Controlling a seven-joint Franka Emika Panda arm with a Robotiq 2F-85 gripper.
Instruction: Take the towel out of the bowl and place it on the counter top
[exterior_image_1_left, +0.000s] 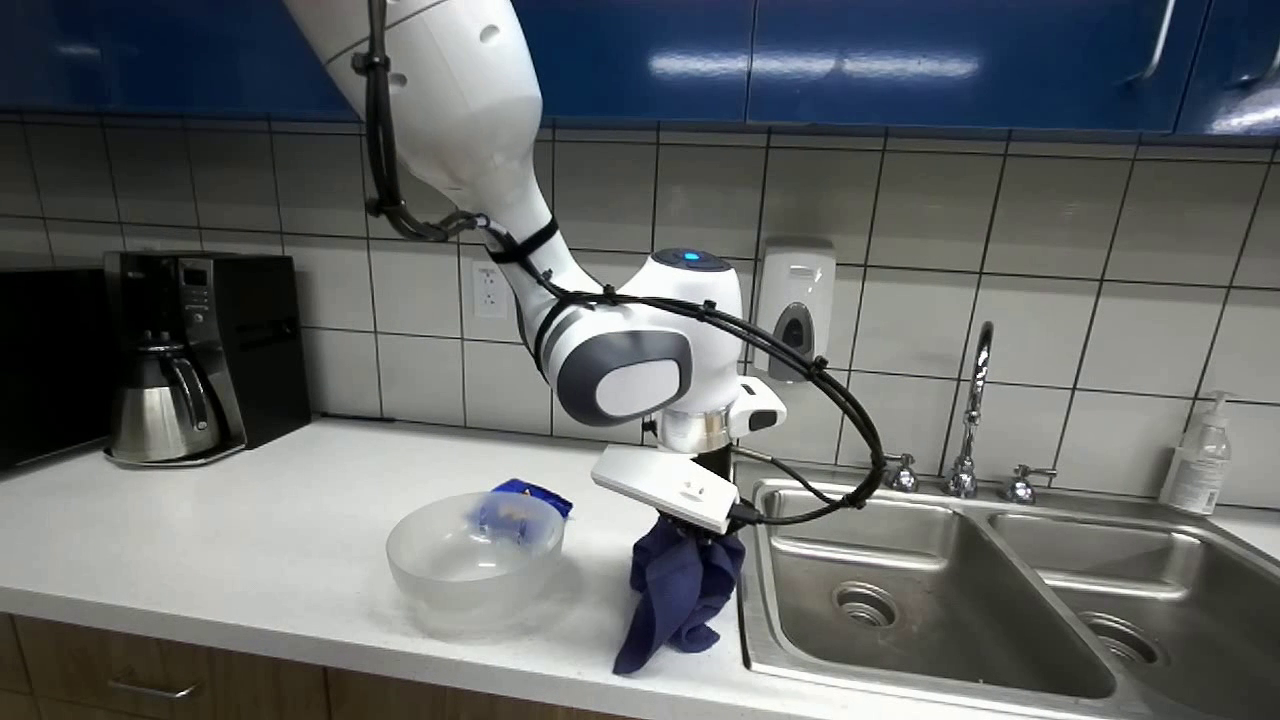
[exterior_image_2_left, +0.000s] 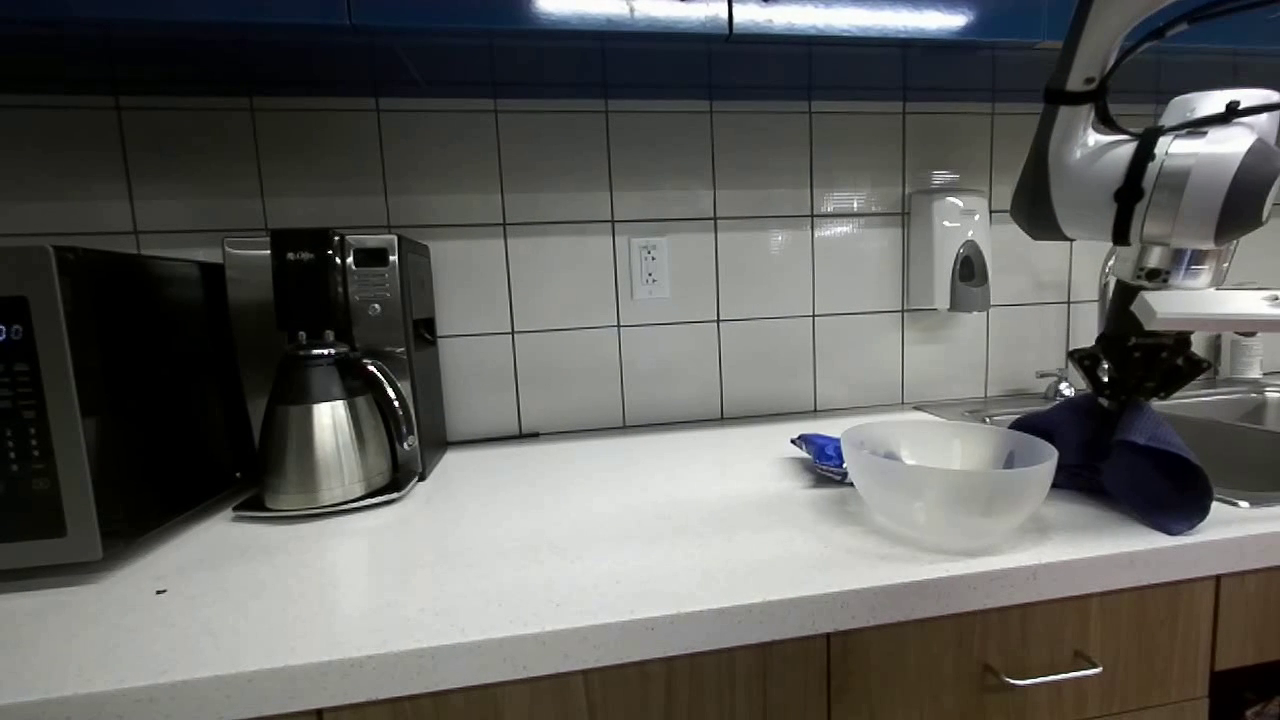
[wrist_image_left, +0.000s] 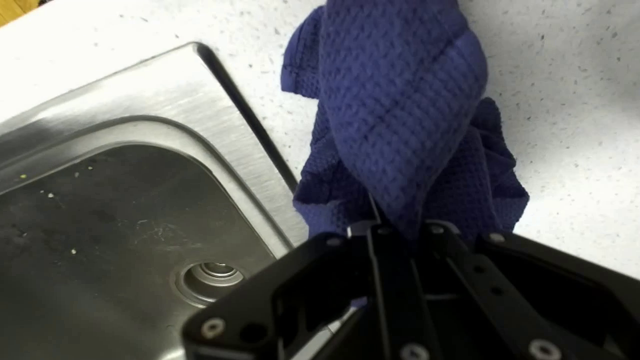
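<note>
1. Wrist view: your claw (wrist_image_left: 400, 231), lower centre of the frame, is clamped on the towel (wrist_image_left: 400, 100), upper centre, beside the sink (wrist_image_left: 175, 85).
2. Placing appears in hand: towel clear of the bowl (exterior_image_1_left: 475, 572), folds seemingly meeting the counter (exterior_image_1_left: 250, 540). You should next release, then rise straight.
3. Unverified: pinched folds hidden; contact underneath unseen; blue packet (exterior_image_2_left: 824, 453) partly masked by the bowl.

White glare streaks glossy blue cabinets (exterior_image_1_left: 640, 50) in both exterior views, with shadow darkening the tile wall (exterior_image_2_left: 560, 160) just beneath them. The counter (exterior_image_1_left: 300, 540) is bright — a faint shadow lies beside the bowl (exterior_image_1_left: 460, 600). In the wrist view, the rim of the steel sink (wrist_image_left: 165, 85) gleams and the counter at right nearly washes out; the weave of the towel (wrist_image_left: 400, 85) is clear, the black gripper (wrist_image_left: 405, 229) dark.
</note>
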